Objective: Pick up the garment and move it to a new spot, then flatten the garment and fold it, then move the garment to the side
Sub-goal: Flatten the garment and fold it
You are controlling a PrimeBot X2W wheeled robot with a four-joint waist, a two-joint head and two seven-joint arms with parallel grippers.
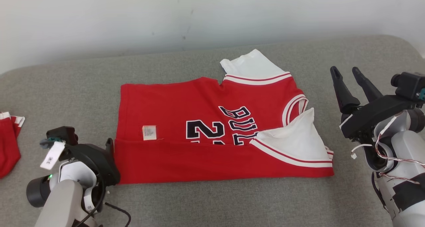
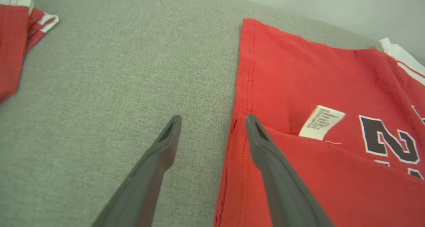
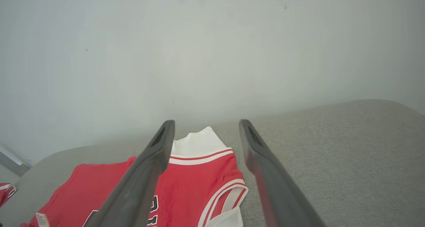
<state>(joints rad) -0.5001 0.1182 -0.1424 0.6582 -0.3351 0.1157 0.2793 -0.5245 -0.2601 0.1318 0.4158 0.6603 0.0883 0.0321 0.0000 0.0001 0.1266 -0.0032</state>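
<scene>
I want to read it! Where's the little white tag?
In the head view the white tag sits at the left of the red jersey, just above the fold, left of the dark numbers.

Soft, even light with no strong direction, bright and free of glare; the garment (image 1: pixel 212 127) throws only a thin, faint shadow along its near edge onto the grey cushion (image 1: pixel 212 203); the pale wall (image 1: pixel 132 18) looks flat; the head view is sharp; both wrist views bow the cushion's far edge; the left gripper (image 2: pixel 213 120) and the right gripper (image 3: pixel 206 125) go soft toward the bottom; the right wrist view is hazy, its colours washed out.
</scene>
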